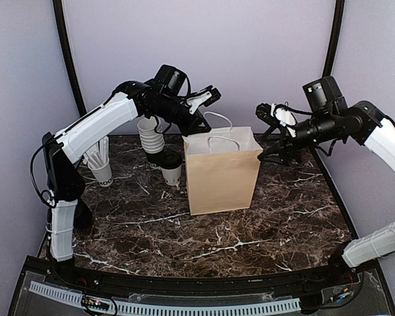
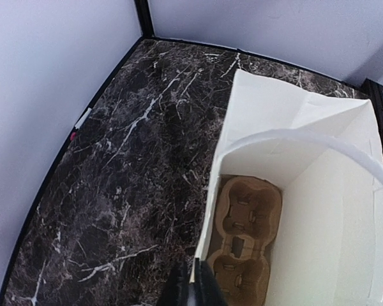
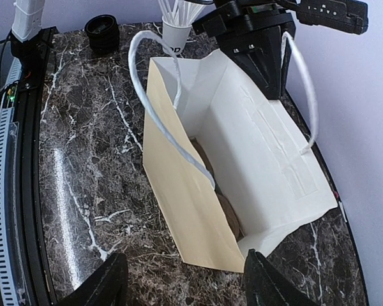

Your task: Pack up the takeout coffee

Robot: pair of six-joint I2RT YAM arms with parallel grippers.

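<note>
A brown paper bag (image 1: 222, 174) stands open mid-table, with a cardboard cup carrier (image 2: 242, 242) on its bottom. The carrier's pockets are empty. My left gripper (image 2: 193, 288) is shut on the bag's left rim, with the paper edge between its fingers; it also shows in the top view (image 1: 197, 127) and the right wrist view (image 3: 268, 70). My right gripper (image 3: 186, 284) is wide open and empty, held in the air by the bag's right end (image 1: 280, 153). A black-lidded white coffee cup (image 1: 172, 167) stands left of the bag; a black lid (image 3: 102, 27) shows there.
A stack of lidless white cups (image 1: 150, 135) and a white cup of white sticks (image 1: 100, 166) stand at the back left. The bag's white handles (image 3: 163, 115) arch over its mouth. Lilac walls close in the back and sides.
</note>
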